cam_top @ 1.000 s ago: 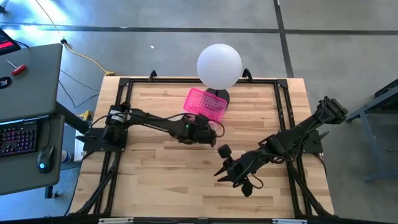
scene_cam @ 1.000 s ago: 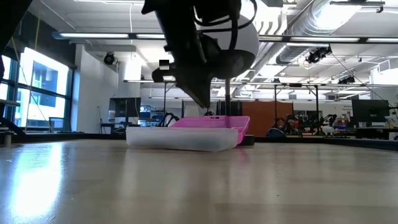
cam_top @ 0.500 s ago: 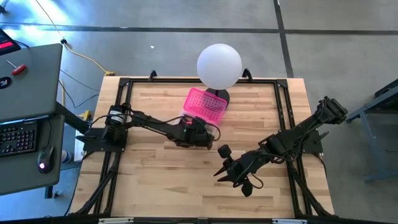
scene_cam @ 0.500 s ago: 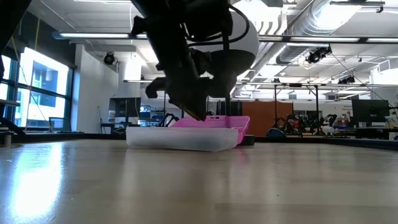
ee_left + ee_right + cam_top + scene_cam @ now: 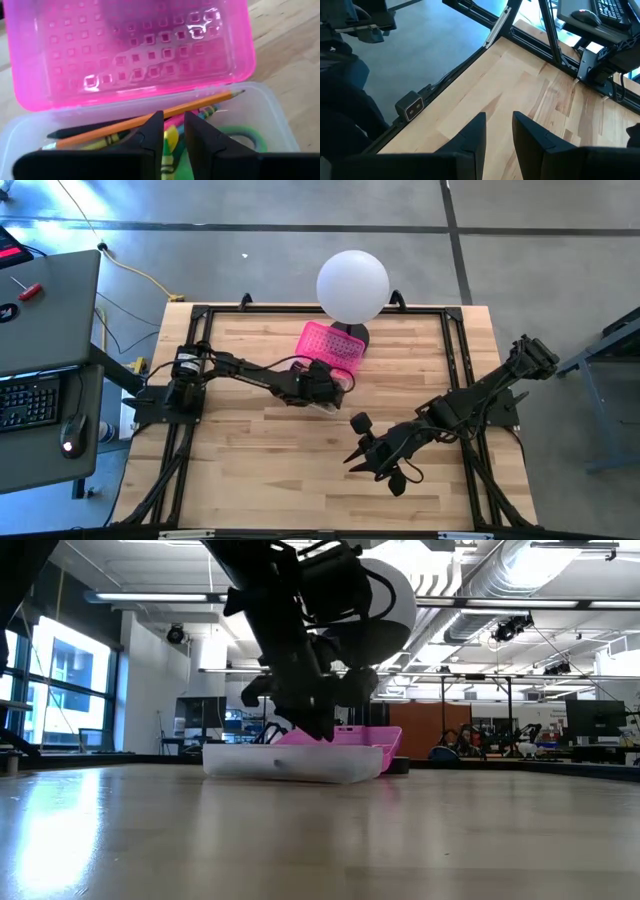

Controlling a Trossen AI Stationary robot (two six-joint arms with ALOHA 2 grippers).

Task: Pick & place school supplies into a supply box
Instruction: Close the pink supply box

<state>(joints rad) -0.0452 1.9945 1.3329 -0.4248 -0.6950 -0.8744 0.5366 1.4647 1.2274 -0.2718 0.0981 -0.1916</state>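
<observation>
Since the earlier frame, the left gripper (image 5: pixel 325 385) has lowered over the box (image 5: pixel 150 125), fingers (image 5: pixel 150 137) nearly together and empty. Pencils (image 5: pixel 145 120) lie just beyond them. Right gripper (image 5: pixel 375 460) waits, fingers slightly apart.

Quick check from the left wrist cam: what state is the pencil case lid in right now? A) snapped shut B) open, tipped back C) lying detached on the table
B: the pink lid stands open behind the clear base, with an orange pencil visible inside.

A white globe lamp (image 5: pixel 352 286) stands at the wooden table's (image 5: pixel 250 470) far edge — a keyboard (image 5: pixel 27 401) and mouse (image 5: pixel 68 435) sit alongside.
</observation>
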